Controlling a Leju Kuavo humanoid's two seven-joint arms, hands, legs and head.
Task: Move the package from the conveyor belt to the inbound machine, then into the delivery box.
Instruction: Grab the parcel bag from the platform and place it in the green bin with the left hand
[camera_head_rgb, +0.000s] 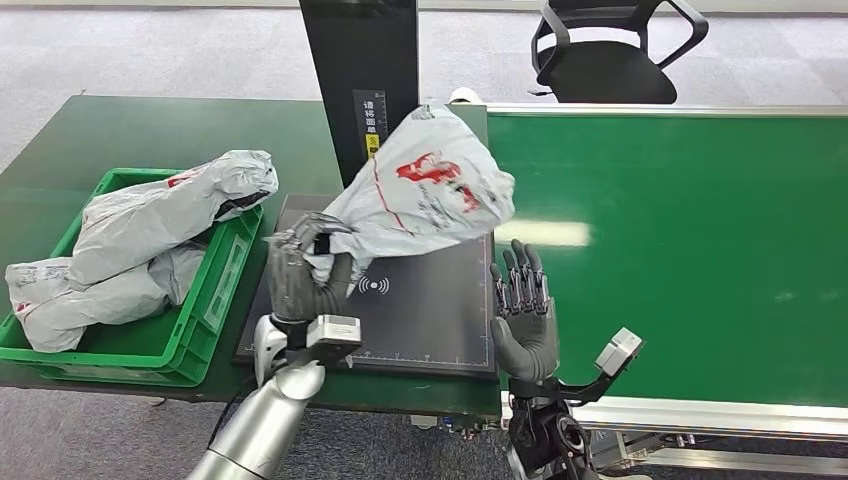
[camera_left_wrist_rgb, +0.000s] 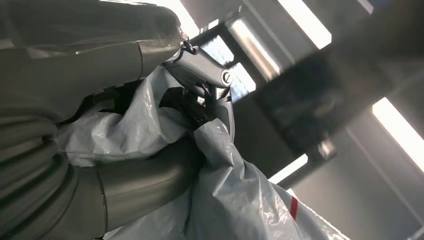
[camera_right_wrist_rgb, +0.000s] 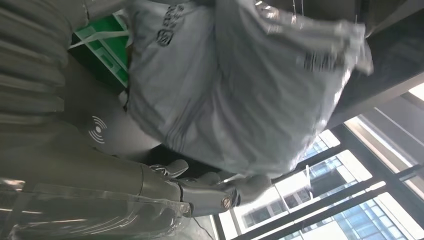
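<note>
Gripping the package (camera_head_rgb: 425, 190) by one corner, my left robot hand (camera_head_rgb: 300, 275) is risking slippage; right robot hand (camera_head_rgb: 522, 310) is hovering open.

Head view high on the body, facing forward and down over the scanner pad (camera_head_rgb: 420, 300) and conveyor belt (camera_head_rgb: 680, 240), left wrist view close behind its hand, tilted up toward ceiling lights, right wrist view close, angled up toward windows, all three sharing the grey package (camera_head_rgb: 430, 190).
</note>
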